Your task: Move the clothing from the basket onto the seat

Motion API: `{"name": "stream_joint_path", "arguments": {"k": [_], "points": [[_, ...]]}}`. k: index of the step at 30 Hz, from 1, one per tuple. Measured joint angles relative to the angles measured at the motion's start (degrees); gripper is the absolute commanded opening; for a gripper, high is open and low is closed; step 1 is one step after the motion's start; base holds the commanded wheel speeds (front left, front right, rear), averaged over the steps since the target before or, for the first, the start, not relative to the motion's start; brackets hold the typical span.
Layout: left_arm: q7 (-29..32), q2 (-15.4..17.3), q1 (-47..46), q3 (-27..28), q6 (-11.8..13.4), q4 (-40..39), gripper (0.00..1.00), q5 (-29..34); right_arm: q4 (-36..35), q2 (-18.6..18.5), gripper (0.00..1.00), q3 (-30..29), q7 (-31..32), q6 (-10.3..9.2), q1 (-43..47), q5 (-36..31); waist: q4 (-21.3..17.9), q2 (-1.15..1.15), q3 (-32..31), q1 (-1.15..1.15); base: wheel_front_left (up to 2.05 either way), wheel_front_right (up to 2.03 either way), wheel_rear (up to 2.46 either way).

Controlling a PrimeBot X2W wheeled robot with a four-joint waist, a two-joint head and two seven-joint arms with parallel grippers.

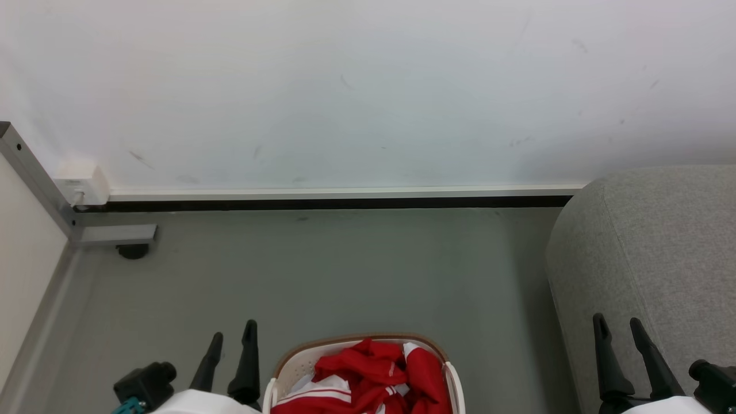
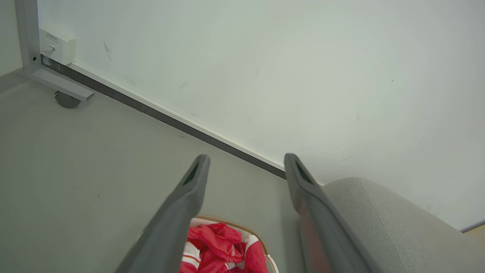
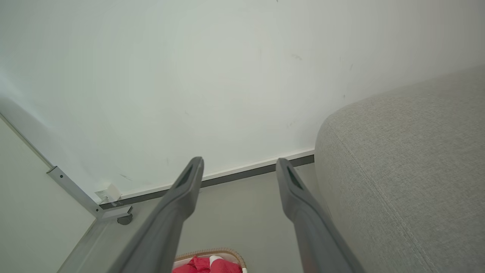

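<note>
While left gripper (image 1: 233,332) and right gripper (image 1: 617,321) gaped empty, clothing (image 1: 368,368) lay in the basket (image 1: 287,359) at six o'clock, seat (image 1: 650,241) edge at three.

No text, number or brand can be read. The small white box (image 2: 57,46), fixed low on the wall (image 2: 265,68) beside the grey metal post (image 2: 26,34), carries a short line of dark print on its top face, too small and blurred to make out.
</note>
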Motion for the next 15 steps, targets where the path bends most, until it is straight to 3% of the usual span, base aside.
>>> {"name": "stream_joint_path", "arguments": {"k": [15], "points": [[-2.03, 0.09, 0.06, -0.54, 0.59, 2.03, 1.00, 9.73, 0.81, -0.40, 1.00, 1.32, -2.01, 0.01, 0.37, -7.42, -0.12, 0.00, -0.24, 0.00, 0.00, 0.00, 0.00]]}}
